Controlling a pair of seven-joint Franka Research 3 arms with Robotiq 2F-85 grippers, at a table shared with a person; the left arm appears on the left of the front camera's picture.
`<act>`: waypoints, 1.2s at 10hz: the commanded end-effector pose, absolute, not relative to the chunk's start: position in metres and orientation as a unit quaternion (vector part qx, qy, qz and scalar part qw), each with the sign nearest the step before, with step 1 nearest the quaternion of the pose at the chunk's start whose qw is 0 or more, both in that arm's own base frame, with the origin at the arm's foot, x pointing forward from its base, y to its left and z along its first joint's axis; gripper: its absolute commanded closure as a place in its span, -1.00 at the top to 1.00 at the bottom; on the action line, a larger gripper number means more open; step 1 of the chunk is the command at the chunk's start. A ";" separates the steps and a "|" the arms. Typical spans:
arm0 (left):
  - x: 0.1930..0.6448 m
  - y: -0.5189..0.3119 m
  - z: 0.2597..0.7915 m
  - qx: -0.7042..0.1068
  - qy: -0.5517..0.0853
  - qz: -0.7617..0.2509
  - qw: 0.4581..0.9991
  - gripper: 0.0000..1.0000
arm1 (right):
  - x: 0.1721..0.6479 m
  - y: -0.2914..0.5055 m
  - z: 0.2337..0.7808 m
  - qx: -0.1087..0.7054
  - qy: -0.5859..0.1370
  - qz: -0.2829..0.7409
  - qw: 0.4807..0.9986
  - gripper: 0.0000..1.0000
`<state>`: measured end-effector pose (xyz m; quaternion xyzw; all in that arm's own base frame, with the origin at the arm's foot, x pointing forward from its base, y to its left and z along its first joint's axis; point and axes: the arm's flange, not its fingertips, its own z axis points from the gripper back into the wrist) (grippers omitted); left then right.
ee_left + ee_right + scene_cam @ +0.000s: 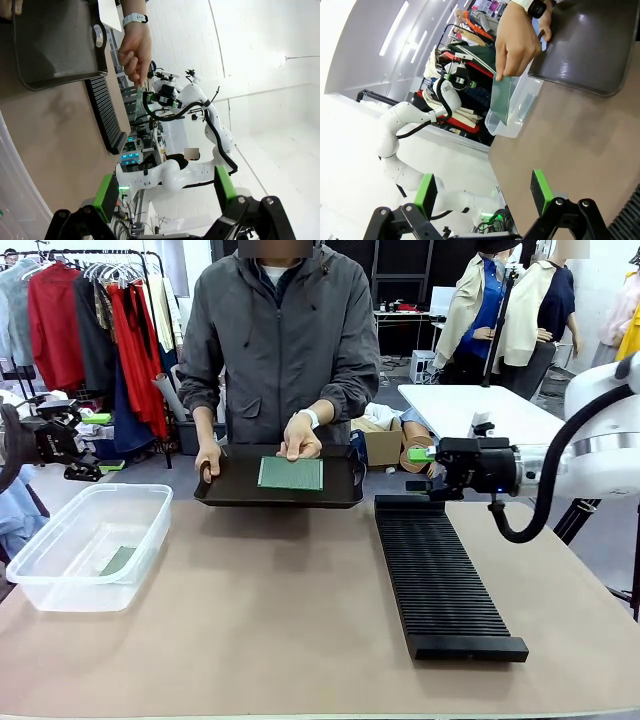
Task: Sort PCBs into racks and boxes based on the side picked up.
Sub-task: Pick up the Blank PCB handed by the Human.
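Across the table a person's hand (300,440) holds one green PCB (290,473) upright over a black tray (280,498), its patterned face toward me. The same PCB (140,102) hangs edge-on from the fingers in the left wrist view, and the right wrist view shows that PCB (501,100) too. Another PCB (118,560) lies in the clear box (60,530) at the left. The black slotted rack (440,575) lies at the right. My left gripper (103,442) hovers open behind the box. My right gripper (418,470) is open above the rack's far end. Both hold nothing.
The person's other hand (208,465) grips the tray's left rim. Brown tabletop (280,610) spreads between box and rack. Behind stand a clothes rail (100,320), cardboard boxes (385,445) and a white table (480,410).
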<state>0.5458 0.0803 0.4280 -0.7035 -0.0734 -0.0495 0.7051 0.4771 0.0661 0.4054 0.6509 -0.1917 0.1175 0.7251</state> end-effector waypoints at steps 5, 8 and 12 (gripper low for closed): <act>0.543 0.080 0.431 -0.699 -0.072 -0.049 0.710 1.00 | 0.515 0.118 0.391 0.660 -0.186 0.144 0.713 1.00; 0.543 0.080 0.431 -0.699 -0.072 -0.049 0.710 1.00 | 0.524 0.149 0.385 0.658 -0.173 0.147 0.718 1.00; 0.543 0.080 0.431 -0.699 -0.072 -0.049 0.710 1.00 | 0.546 0.175 0.382 0.654 -0.168 0.147 0.723 1.00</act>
